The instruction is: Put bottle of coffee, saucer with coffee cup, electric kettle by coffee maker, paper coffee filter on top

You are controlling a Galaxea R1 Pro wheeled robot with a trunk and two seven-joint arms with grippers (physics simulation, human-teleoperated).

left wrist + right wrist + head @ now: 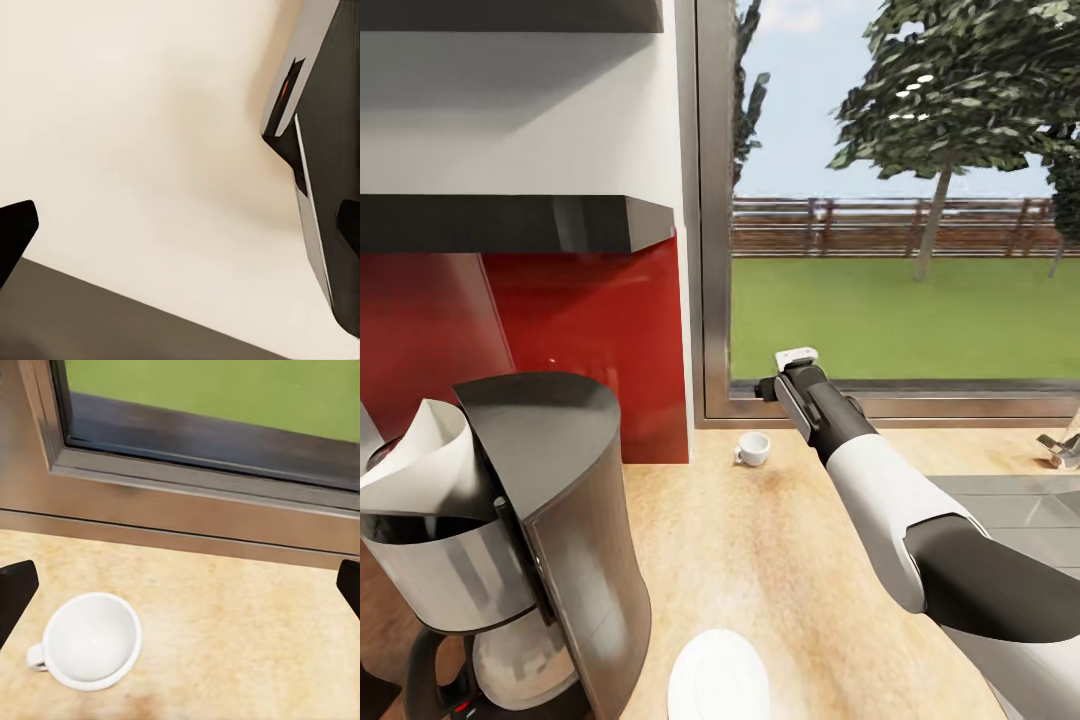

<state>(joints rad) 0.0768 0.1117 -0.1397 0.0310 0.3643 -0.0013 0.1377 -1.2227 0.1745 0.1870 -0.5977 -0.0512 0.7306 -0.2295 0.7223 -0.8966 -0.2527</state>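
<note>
Filter (415, 450) on maker (550, 520), lower left. Saucer (718, 675) bottom centre, bare. Cup (752, 448) mid-frame on worktop (760, 560), ungrasped; right jaws wide, empty; left jaws likewise. Bottle, kettle unseen.

The round white saucer (718, 676) is chopped off by the head view's bottom edge, and so is the base of the big black and silver coffee maker (550, 540). At the far right a small metal fixture (1062, 447) is cropped too, can't tell what it is.
</note>
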